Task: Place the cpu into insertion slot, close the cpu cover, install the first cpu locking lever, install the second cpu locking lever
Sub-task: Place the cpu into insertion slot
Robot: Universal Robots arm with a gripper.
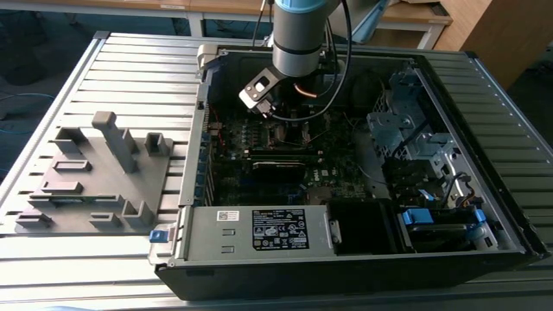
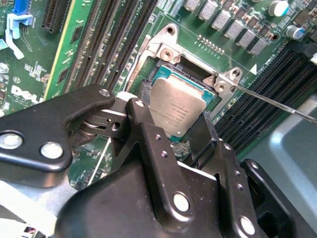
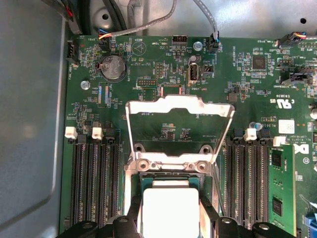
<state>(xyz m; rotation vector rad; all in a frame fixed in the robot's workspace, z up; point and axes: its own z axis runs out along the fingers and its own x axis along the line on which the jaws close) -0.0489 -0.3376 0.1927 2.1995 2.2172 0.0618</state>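
Observation:
The cpu (image 2: 176, 106), a thin square chip with a silvery face, sits tilted over the insertion slot (image 2: 192, 67), between my two black fingers. My gripper (image 2: 171, 119) is shut on the cpu's opposite edges. Whether the chip is seated in the slot I cannot tell. In the first wrist view the cpu (image 3: 170, 206) lies between the fingertips of the gripper (image 3: 170, 218), and the cpu cover (image 3: 148, 108), a silvery frame with a big window, stands swung up and open behind the slot. A thin wire locking lever (image 2: 272, 101) sticks out from the slot's corner. In the exterior view the gripper (image 1: 276, 111) hangs inside the case.
The open computer case (image 1: 346, 259) lies on a slatted metal table, its walls close around the arm. Black memory slots (image 3: 94, 183) flank the socket on both sides, and a green memory stick (image 3: 280, 183) stands beside them. A grey fixture plate (image 1: 95, 175) rests at the exterior view's left.

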